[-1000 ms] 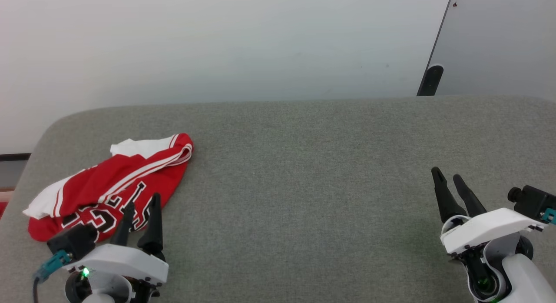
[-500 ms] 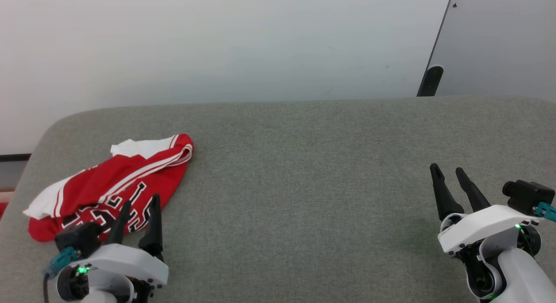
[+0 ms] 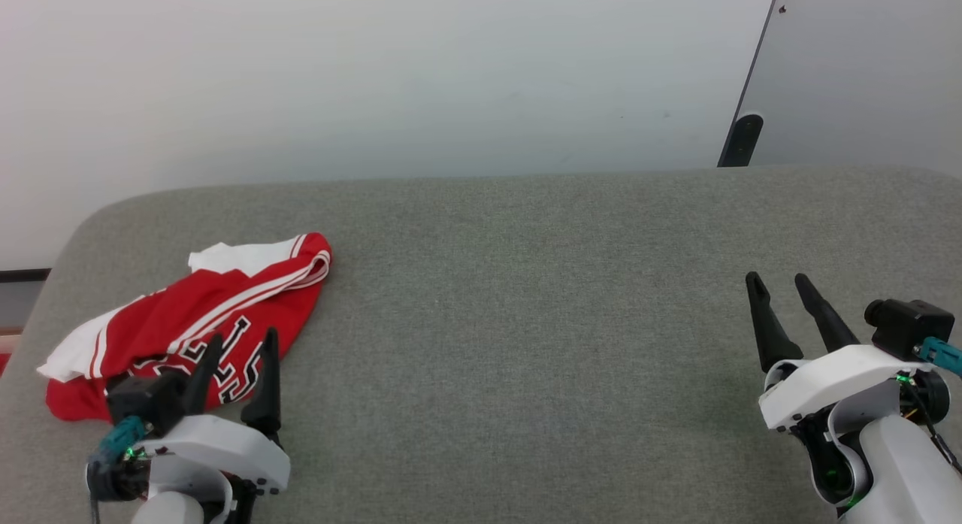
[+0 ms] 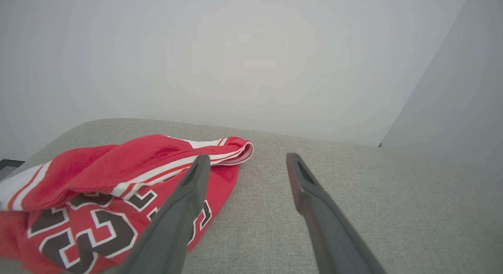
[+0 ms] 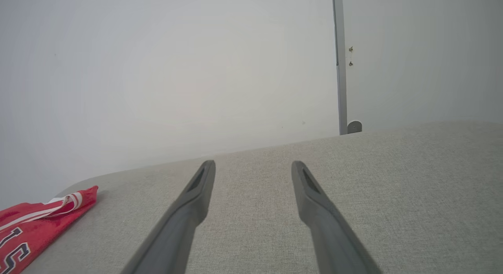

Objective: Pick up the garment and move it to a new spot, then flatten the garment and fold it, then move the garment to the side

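Note:
The garment (image 3: 188,313), a red jersey with white sleeves, striped trim and black white-outlined lettering, lies crumpled on the left part of the grey cushioned surface (image 3: 526,321). My left gripper (image 3: 242,342) stands open at the garment's near right edge, its fingers over the lettering, holding nothing. In the left wrist view the garment (image 4: 98,187) lies left of and under the left finger, and the left gripper (image 4: 247,160) is open. My right gripper (image 3: 778,280) is open at the far right over bare fabric. In the right wrist view the right gripper (image 5: 253,166) is empty and the garment (image 5: 35,221) shows at the lower left.
A pale wall (image 3: 376,73) runs behind the surface. A grey panel (image 3: 864,73) with a dark edge and foot (image 3: 740,137) stands at the back right. The surface's rounded left corner (image 3: 83,223) lies close to the garment.
The left gripper has turned somewhat but stayed about in place. The right gripper has edged forward and its fingertips sit a little higher. The garment has not moved.

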